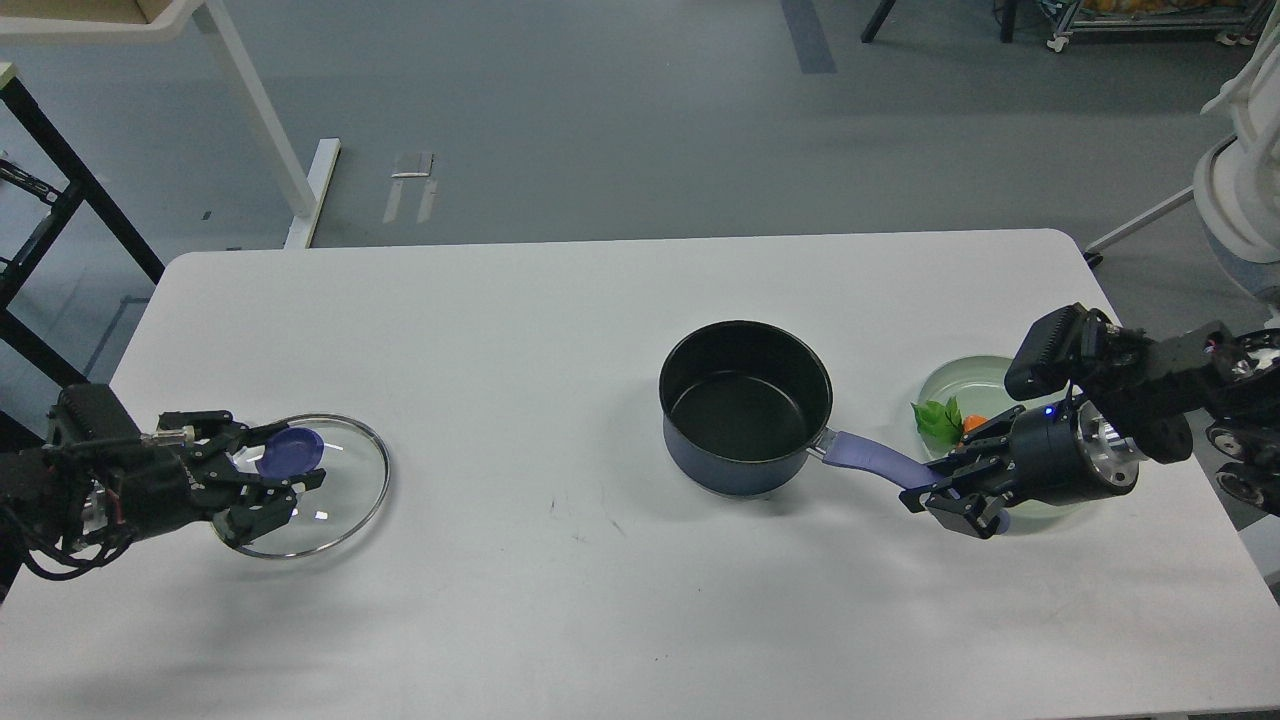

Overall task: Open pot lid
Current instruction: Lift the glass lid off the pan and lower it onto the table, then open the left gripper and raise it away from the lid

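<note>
This looks like a robotics lab or test room, not a home kitchen. A plain white table point(600, 300) stands on a bare grey floor point(600, 120) with tape marks point(412, 165) stuck to it. Around it are a black metal frame point(40, 200), a white stand leg point(270, 130) and a wheeled metal cart point(1150, 20) at the far edge.
</note>
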Robot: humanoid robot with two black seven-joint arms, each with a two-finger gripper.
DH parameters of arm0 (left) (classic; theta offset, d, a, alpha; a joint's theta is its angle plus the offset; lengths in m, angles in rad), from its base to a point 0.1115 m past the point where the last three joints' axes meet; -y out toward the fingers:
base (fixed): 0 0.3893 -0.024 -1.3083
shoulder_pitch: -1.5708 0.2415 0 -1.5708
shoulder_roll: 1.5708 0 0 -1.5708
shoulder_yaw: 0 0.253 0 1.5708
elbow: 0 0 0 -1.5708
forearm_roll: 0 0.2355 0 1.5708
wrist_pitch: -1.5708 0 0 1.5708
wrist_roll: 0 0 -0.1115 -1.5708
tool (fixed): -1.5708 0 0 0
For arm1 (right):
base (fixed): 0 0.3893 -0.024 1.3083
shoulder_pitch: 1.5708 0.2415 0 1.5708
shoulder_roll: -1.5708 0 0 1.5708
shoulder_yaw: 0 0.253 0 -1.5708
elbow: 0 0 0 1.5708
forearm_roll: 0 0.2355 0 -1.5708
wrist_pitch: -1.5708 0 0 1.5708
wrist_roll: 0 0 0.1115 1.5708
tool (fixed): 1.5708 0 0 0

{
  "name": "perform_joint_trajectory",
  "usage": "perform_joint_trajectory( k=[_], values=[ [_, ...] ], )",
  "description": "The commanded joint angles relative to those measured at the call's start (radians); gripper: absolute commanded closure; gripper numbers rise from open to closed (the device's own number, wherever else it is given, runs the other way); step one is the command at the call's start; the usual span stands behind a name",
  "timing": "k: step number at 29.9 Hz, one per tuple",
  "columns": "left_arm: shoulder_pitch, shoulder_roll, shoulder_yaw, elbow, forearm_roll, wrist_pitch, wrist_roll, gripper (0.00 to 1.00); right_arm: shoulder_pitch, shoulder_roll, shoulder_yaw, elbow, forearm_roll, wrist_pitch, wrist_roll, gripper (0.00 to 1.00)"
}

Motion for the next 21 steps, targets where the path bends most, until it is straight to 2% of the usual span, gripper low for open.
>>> perform_joint_trajectory(
  k=[1,3,9,13,16,21],
  values=[
    [0.015,-0.004,0.000,0.009,0.000,0.000,0.000,0.53,0.000,0.003,0.000,-0.001,0.000,0.000,0.000,0.68],
    [0.019,-0.005,0.000,0.018,-0.002,0.000,0.000,0.52,0.000,0.003,0.000,-0.001,0.000,0.000,0.000,0.68],
    [0.039,-0.010,-0.001,0.034,-0.006,0.000,0.000,0.39,0.000,0.003,0.000,-0.001,0.000,0.000,0.000,0.68],
    [0.039,-0.017,-0.003,0.034,-0.009,0.000,0.000,0.20,0.002,0.003,0.000,-0.001,0.000,0.000,0.000,0.68],
    [0.039,-0.017,-0.007,0.032,-0.009,-0.001,0.000,0.16,0.002,0.003,0.000,-0.001,0.000,0.000,0.000,0.68],
    [0.034,0.001,-0.014,0.012,-0.044,-0.008,0.000,0.05,0.002,0.003,0.000,-0.001,0.000,0.000,0.000,0.68]
  ],
)
